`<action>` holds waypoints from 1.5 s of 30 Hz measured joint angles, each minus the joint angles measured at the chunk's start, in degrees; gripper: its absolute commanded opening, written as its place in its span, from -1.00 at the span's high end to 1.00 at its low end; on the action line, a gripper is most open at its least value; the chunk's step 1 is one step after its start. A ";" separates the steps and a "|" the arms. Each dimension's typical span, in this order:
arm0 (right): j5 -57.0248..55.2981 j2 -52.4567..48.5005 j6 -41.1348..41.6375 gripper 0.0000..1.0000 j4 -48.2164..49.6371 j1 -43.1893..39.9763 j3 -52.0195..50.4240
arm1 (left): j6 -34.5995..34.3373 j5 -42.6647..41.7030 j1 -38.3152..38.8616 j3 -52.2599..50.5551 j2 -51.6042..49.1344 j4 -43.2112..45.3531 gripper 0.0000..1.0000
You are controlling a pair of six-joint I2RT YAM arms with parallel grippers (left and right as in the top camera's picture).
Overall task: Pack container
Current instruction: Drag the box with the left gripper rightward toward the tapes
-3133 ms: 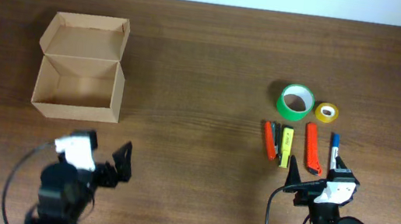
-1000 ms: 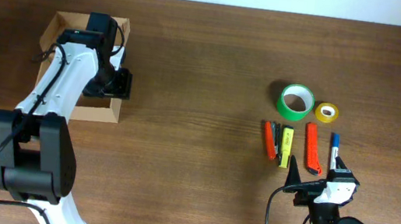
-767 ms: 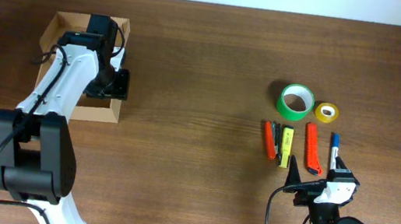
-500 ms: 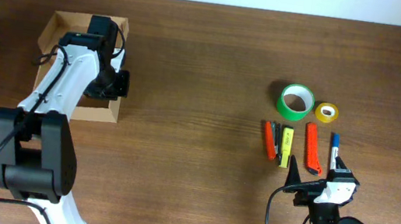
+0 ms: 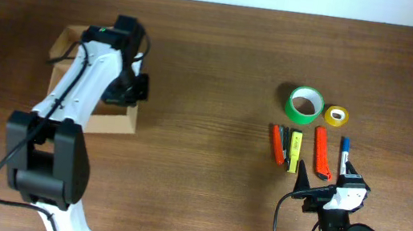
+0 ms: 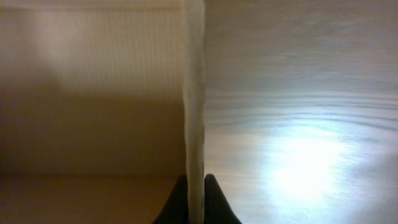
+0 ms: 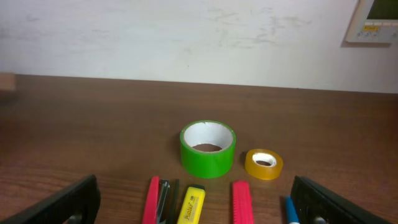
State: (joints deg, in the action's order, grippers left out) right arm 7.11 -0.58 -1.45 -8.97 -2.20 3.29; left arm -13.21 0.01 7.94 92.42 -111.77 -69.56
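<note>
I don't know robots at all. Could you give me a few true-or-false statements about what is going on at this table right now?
1. The left fingers pinch a wall of the box. True.
2. The green roll lies inside the box. False: it sits on the table beside the yellow roll, far from the box.
3. The right fingers hold a pen. False: they are open and hold nothing.
4. The green roll is bigger than the yellow roll. True.
</note>
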 measured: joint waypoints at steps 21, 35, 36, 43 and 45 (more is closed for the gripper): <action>0.00 0.00 -0.02 -0.98 0.00 0.00 0.00 | -20.28 1.09 22.91 32.15 -1.09 -13.79 0.96; 0.00 0.00 -0.02 -0.98 0.00 0.22 0.00 | -24.09 2.29 32.79 32.15 -11.98 -13.77 0.96; 0.00 0.00 -0.02 -0.98 0.00 0.22 0.00 | -24.17 2.45 32.72 32.15 -12.63 -13.62 0.96; 0.00 0.00 0.00 -0.98 0.00 0.22 0.00 | -25.07 2.75 32.65 32.15 -16.76 -9.73 0.96; 0.00 0.00 -0.02 -0.99 0.00 0.22 0.00 | -25.40 2.91 32.65 32.15 -17.68 -8.83 0.96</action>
State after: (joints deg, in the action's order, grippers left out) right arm 7.11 -0.58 -1.48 -8.97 -1.98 3.29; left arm -38.61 2.92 40.60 124.57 -129.45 -78.39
